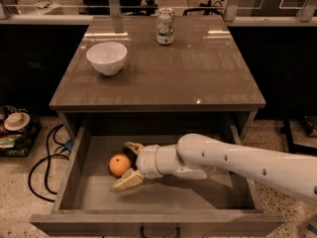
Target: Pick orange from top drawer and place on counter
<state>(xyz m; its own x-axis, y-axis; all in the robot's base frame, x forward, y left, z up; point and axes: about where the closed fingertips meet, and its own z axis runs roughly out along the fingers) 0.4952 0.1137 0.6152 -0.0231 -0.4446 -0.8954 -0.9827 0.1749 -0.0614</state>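
Observation:
The orange (119,165) lies on the floor of the open top drawer (74,168), left of its middle. My gripper (126,165) reaches in from the right on a white arm and is open. One finger (132,146) is behind the orange and the other finger (128,181) is in front of it, so the orange sits at the mouth of the jaws. The glossy grey-brown counter (188,71) is above the drawer.
A white bowl (106,58) stands on the counter at the left. A drink can (165,26) stands at the counter's back edge. Black cables (44,162) and clutter (16,128) lie on the floor to the left. A dark handle (159,230) is on the drawer front.

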